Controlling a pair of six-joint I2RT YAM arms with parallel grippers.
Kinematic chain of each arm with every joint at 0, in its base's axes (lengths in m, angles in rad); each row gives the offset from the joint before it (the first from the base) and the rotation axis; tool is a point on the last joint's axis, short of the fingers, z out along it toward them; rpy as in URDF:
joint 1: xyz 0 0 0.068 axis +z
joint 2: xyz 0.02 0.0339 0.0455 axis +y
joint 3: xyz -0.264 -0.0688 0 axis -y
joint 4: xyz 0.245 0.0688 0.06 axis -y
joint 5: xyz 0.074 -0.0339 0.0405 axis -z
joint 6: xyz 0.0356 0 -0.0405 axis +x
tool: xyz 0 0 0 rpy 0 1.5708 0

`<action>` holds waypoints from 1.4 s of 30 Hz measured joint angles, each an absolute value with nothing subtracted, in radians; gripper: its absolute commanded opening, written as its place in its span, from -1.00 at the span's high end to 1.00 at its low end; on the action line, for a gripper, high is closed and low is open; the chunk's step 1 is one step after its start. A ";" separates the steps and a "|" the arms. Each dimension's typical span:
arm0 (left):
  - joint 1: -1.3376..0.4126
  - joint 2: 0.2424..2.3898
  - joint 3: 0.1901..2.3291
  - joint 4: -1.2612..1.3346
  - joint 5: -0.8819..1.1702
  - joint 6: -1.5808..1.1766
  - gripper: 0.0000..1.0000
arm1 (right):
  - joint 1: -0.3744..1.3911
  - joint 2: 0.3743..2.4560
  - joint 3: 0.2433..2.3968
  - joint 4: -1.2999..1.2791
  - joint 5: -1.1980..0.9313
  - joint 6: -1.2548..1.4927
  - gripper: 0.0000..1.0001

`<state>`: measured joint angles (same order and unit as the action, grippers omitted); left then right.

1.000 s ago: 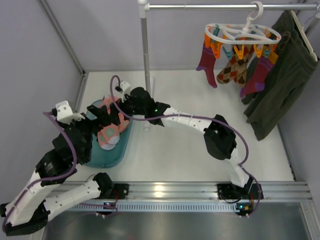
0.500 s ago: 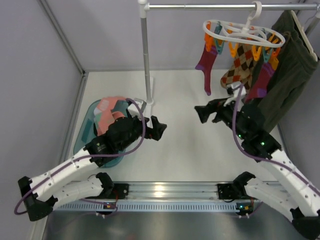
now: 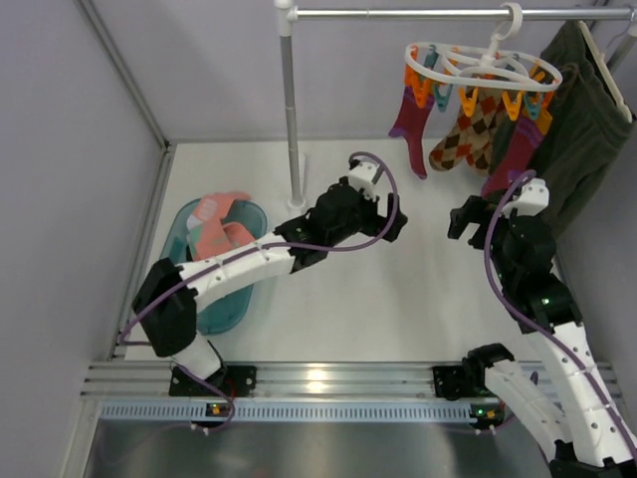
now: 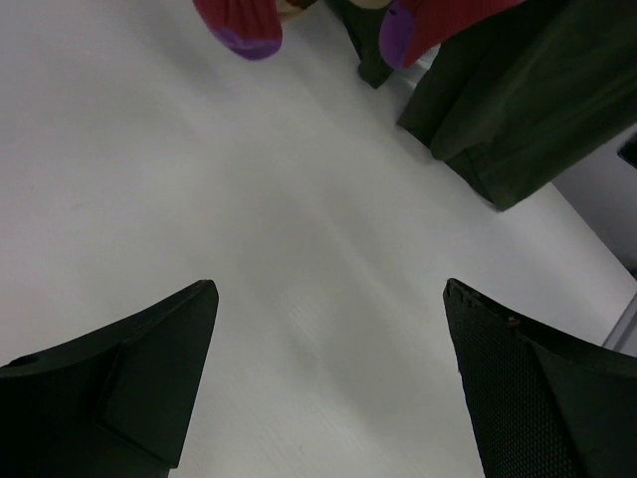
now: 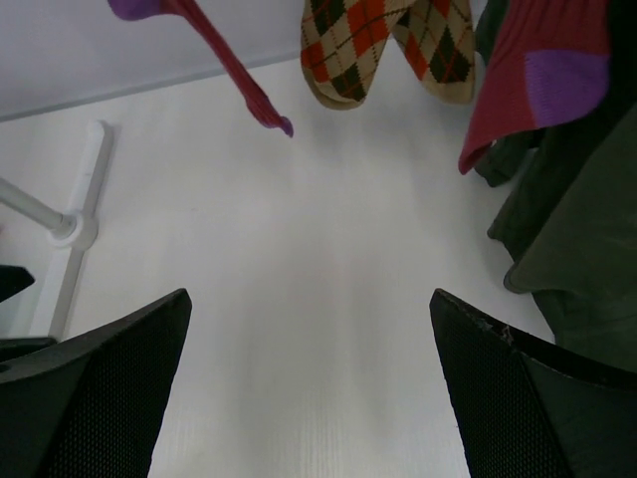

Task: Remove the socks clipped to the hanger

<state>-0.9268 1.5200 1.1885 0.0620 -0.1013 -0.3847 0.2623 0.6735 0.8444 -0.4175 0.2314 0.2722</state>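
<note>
From above, my left arm stretched long and low over the table (image 3: 338,309) toward the middle, my left pincer (image 3: 390,225) open and empty; my right arm stood bent upright, my right pincer (image 3: 464,217) raised below the hanger (image 3: 485,68) on the rail (image 3: 398,13), where the socks (image 3: 411,118) hung clipped; at the left wrist, the jaws stood wide apart over bare table, sock toes at the top edge; at the right wrist, the jaws gaped wide, nothing held, the argyle pair (image 5: 368,50) hanging ahead, the olive garment (image 5: 577,249) at the right
</note>
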 measured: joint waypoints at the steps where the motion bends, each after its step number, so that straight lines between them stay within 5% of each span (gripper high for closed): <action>1: -0.929 1.578 1.243 0.067 -0.113 -0.377 -0.97 | 0.258 0.663 0.846 -0.421 0.242 0.274 -0.99; 17: -0.946 2.231 2.000 0.117 -0.504 -0.286 -0.95 | 0.180 0.598 0.868 -0.457 0.130 0.283 -0.99; 18: -0.946 2.284 2.058 0.123 -0.536 -0.271 -0.83 | 0.180 0.580 0.850 -0.455 0.101 0.292 -0.99; 22: -0.944 2.483 2.269 0.144 -0.668 -0.197 0.36 | 0.179 0.502 0.785 -0.450 -0.015 0.313 -0.99; 25: -0.938 2.530 2.282 0.157 -0.733 -0.160 0.82 | 0.179 0.474 0.783 -0.445 -0.057 0.315 -0.99; 30: -0.911 2.477 2.167 0.184 -0.765 -0.182 0.98 | 0.179 0.450 0.783 -0.440 -0.065 0.307 -0.99; 42: -0.803 2.130 1.763 0.201 -0.687 -0.297 1.00 | 0.179 0.478 0.773 -0.408 -0.017 0.291 -0.99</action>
<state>-0.8032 2.1304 1.7634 0.2012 -0.6868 -0.2974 0.1787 0.4782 0.7727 -0.4084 -0.0166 0.2909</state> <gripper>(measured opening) 0.068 0.993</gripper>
